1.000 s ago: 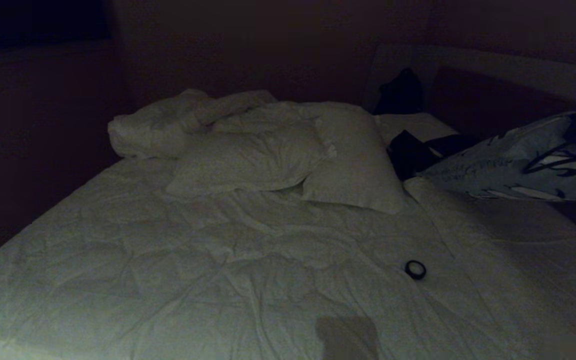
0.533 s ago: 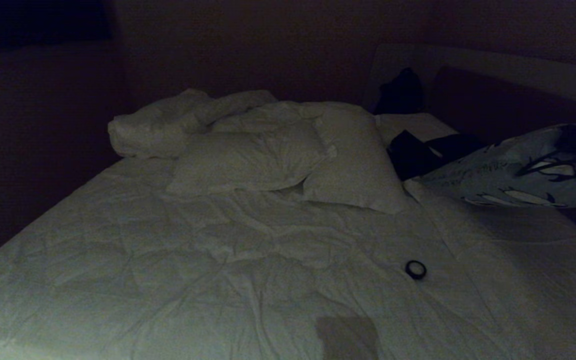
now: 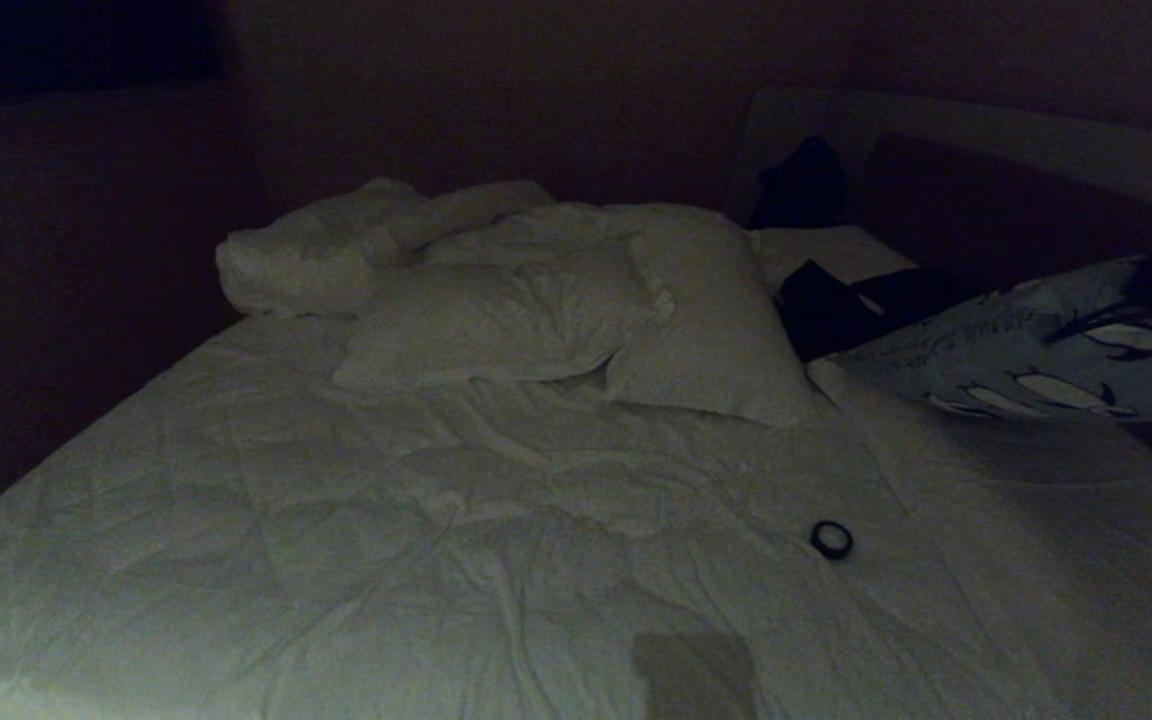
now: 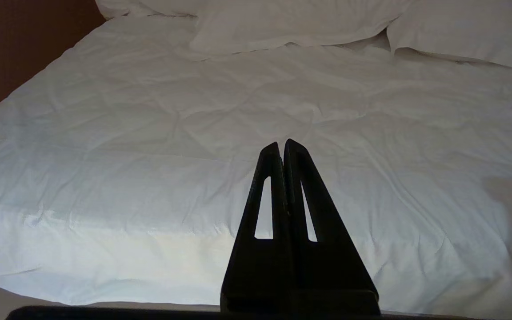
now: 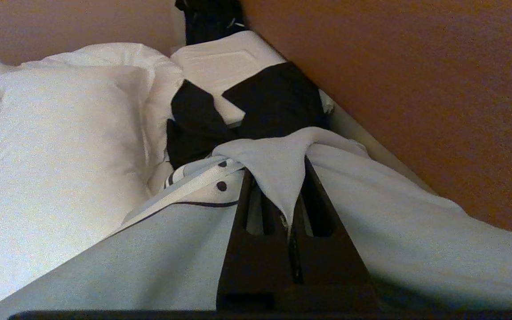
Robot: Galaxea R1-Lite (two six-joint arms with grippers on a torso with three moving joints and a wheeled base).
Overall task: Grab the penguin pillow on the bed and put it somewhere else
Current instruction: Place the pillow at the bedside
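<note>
Nearest the robot, the left end effector (image 4: 281, 144) hung over the near edge of the bed (image 3: 336, 520), its two dark fingers pressed together with nothing between them. Beyond it spread the wrinkled white quilted bedding, and on that, towards the right, lay a small dark ring (image 3: 831, 539). Farther up the bed, two plain white pillows (image 3: 496, 325) lay side by side and touching, with a rumpled white duvet (image 3: 336, 250) bunched behind them on the left. At the right edge of the head view, the penguin pillow (image 3: 1026, 350) was held up off the bedding, tilted, its black-and-white penguins and dark script facing upward. The right end effector (image 5: 289, 213) was clamped on a bunched fold of that pillow's light fabric, which draped over the fingertips and down both sides; in the head view the end effector itself was lost in the dark at the pillow's far right end. Just behind the pillow lay a dark piece of clothing (image 5: 274, 102), heaped on a flat white cushion (image 5: 220, 62) between the right-hand white pillow and the headboard (image 3: 986, 190). Farthest off, another dark shape (image 3: 801, 185) stood against the wall at the head of the bed; what it was could not be told.
</note>
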